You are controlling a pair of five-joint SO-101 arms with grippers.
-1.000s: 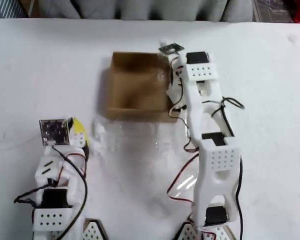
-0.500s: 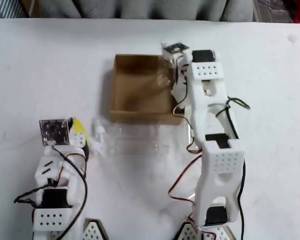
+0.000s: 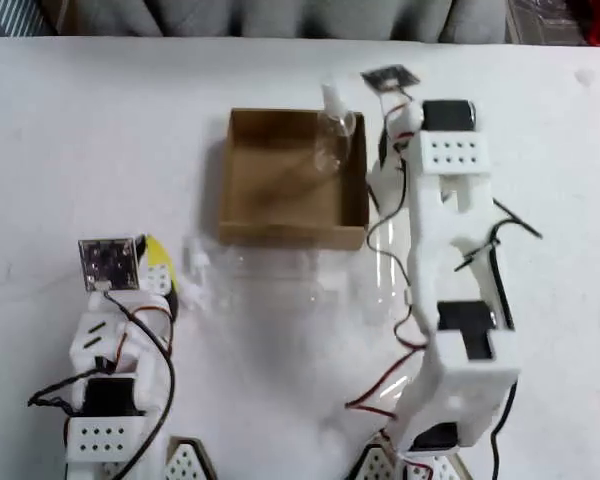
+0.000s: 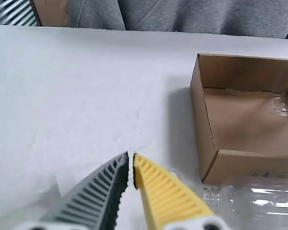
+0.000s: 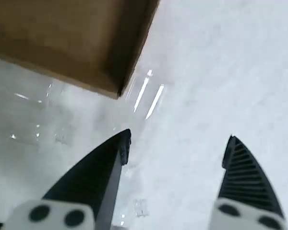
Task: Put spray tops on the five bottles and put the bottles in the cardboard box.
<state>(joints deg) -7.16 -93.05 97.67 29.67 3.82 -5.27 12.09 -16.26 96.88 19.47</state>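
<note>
One capped bottle [image 3: 334, 135] now stands in the far corner of the cardboard box [image 3: 290, 236]; the right arm [image 3: 450, 190] has swung clear, so it's delivered. More clear bottles [image 3: 280, 280], seemingly, lie before the box. Left wrist: left gripper [image 4: 131, 160] nearly pinched, empty. Right wrist: right gripper [image 5: 177, 141] spread wide, empty.

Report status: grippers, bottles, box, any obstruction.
Left gripper shut, empty. Right gripper open, empty, beside cardboard box. One spray-topped bottle in the box's far corner. Other clear bottles lie on table before it.
</note>
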